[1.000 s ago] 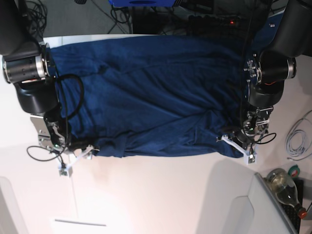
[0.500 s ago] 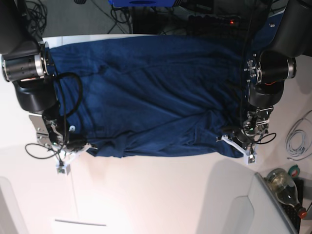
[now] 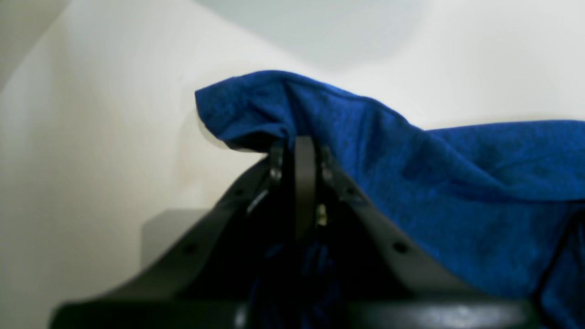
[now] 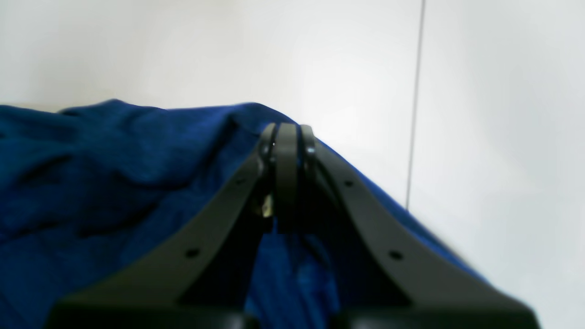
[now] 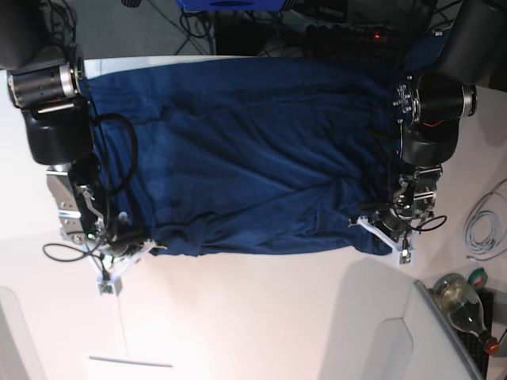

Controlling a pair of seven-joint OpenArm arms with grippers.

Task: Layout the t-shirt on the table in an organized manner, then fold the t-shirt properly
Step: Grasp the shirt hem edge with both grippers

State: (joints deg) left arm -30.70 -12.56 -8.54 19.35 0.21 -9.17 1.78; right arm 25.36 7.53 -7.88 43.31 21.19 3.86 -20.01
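Note:
The dark navy t-shirt [image 5: 245, 158] lies spread across the white table [image 5: 261, 317], wrinkled, its near edge running between both arms. My left gripper [image 5: 388, 235], on the base view's right, is shut on the shirt's near right corner; in the left wrist view [image 3: 297, 146] the jaws pinch blue cloth [image 3: 411, 160] that drapes over them. My right gripper [image 5: 127, 252], on the base view's left, is shut on the near left corner; in the right wrist view [image 4: 285, 137] the closed jaws hold blue fabric [image 4: 114, 160] just above the white tabletop [image 4: 480, 114].
A dark seam line [image 4: 415, 100] runs across the table beside the right gripper. A grey panel [image 5: 380, 324] sits at the near right corner. A glass bottle [image 5: 463, 305] and a coiled white cable [image 5: 483, 226] lie at the right edge. Cables and equipment sit beyond the far edge.
The right arm has moved slightly and its gripper has closed on the shirt's left corner. The left gripper has stayed nearly still.

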